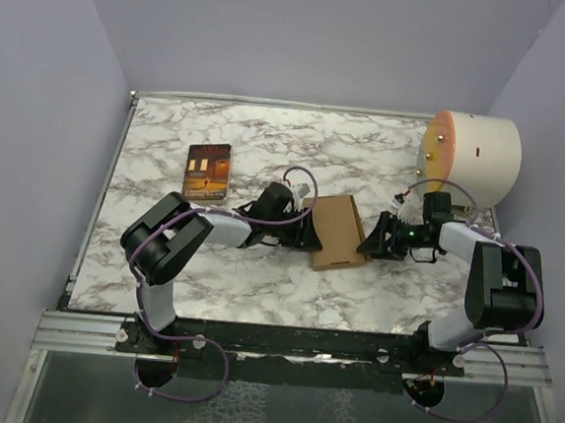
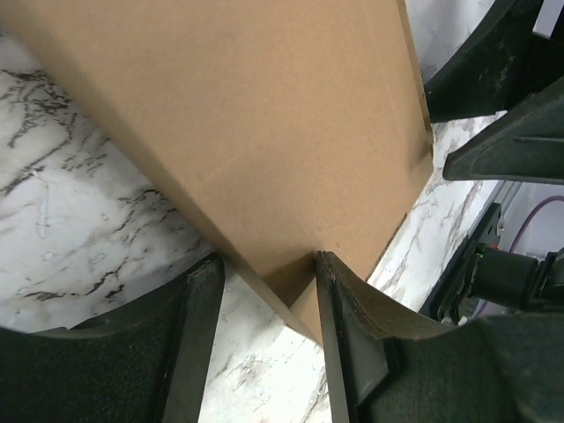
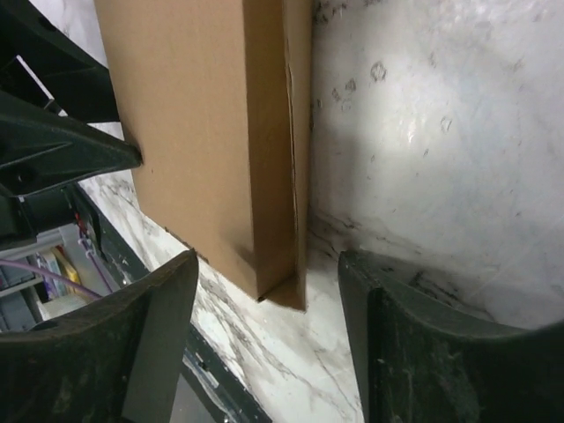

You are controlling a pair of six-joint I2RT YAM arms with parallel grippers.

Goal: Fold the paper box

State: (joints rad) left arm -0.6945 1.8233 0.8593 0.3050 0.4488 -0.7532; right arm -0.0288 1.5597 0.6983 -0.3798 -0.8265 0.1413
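The paper box (image 1: pixel 338 231) lies flat and closed on the marble table (image 1: pixel 247 278), a shallow brown cardboard mailer. My left gripper (image 1: pixel 310 236) is at its left edge. In the left wrist view the box (image 2: pixel 264 123) fills the upper frame. One of its corners sits in the gap of the left gripper (image 2: pixel 269 260), whose half-spread fingertips (image 2: pixel 328 291) rest against the cardboard. My right gripper (image 1: pixel 370 243) is at the box's right edge. In the right wrist view the right gripper (image 3: pixel 269 260) stands wide, with the box's near corner (image 3: pixel 273 220) just ahead of it, touching neither finger.
A dark book (image 1: pixel 208 171) with an orange cover picture lies at the back left. A large cream cylinder (image 1: pixel 471 154) lies on its side at the back right, close behind the right arm. Lilac walls enclose the table on three sides.
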